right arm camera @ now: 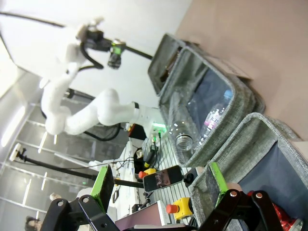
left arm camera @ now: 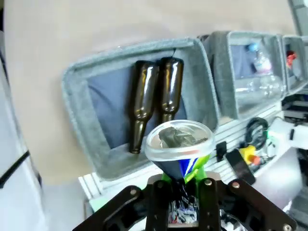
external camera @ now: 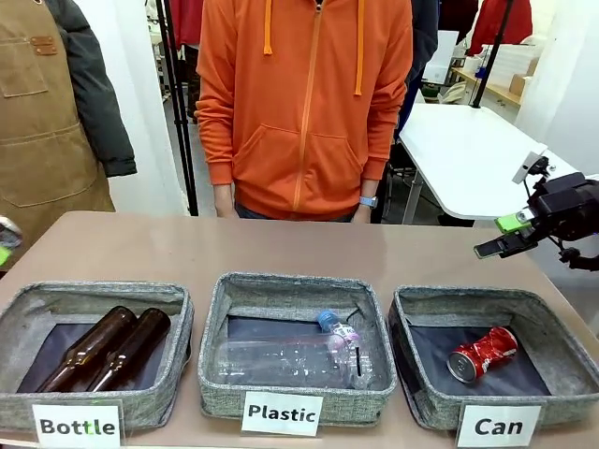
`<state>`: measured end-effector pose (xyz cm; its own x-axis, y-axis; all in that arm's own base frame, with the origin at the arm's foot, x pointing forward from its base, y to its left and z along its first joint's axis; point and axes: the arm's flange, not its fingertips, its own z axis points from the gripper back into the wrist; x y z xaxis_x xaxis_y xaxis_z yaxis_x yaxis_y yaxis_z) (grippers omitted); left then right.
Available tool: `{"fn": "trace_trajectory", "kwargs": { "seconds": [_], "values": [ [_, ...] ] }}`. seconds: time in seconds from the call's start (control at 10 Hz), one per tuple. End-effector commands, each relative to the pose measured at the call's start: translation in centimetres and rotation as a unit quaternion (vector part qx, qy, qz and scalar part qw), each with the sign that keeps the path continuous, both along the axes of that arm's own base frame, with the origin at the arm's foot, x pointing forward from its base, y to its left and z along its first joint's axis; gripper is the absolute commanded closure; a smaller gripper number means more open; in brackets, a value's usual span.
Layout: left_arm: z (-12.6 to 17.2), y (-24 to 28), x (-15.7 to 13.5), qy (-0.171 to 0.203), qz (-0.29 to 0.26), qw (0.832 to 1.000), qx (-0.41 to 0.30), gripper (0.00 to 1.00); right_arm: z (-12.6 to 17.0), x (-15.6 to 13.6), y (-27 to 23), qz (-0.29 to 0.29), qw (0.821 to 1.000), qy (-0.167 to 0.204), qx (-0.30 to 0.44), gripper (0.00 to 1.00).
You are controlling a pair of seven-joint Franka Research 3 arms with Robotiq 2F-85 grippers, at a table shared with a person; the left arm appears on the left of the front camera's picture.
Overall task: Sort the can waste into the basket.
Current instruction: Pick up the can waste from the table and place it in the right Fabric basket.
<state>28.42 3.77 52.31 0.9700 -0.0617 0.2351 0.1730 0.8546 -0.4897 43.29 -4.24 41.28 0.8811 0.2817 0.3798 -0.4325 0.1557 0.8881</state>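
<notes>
A crushed red can lies on the dark floor of the grey felt basket labelled "Can" at the front right. The dark can, silver end up, sits between green pads with my left gripper shut on it, above the "Bottle" bin. That gripper just shows at the table's far left edge. My right gripper hangs open and empty above the table behind the basket's right corner. In the right wrist view its fingers are spread, with the basket and red can below.
Two brown glass bottles lie in the "Bottle" bin. Clear plastic bottles fill the middle "Plastic" bin. A person in an orange hoodie stands at the far side. Bare tabletop lies behind the bins.
</notes>
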Motion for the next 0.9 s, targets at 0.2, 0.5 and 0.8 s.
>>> {"fn": "trace_trajectory", "kwargs": {
  "seconds": [0.2,0.5,0.8],
  "values": [
    [-0.5,2.0,-0.5,-0.014,-0.001,1.000,-0.014,1.00,0.0,-0.2,0.1,-0.002,1.000,-0.006,-0.005,0.01],
    [-0.9,3.0,-0.2,-0.019,0.002,0.999,-0.030,0.81,0.0,-0.2,0.1,-0.002,1.000,-0.006,-0.005,0.01],
    [1.3,-9.9,2.6,0.007,-0.099,0.992,-0.079,0.81,3.1,-2.1,-2.0,-0.052,0.997,-0.028,-0.055,0.01]
  ]
}}
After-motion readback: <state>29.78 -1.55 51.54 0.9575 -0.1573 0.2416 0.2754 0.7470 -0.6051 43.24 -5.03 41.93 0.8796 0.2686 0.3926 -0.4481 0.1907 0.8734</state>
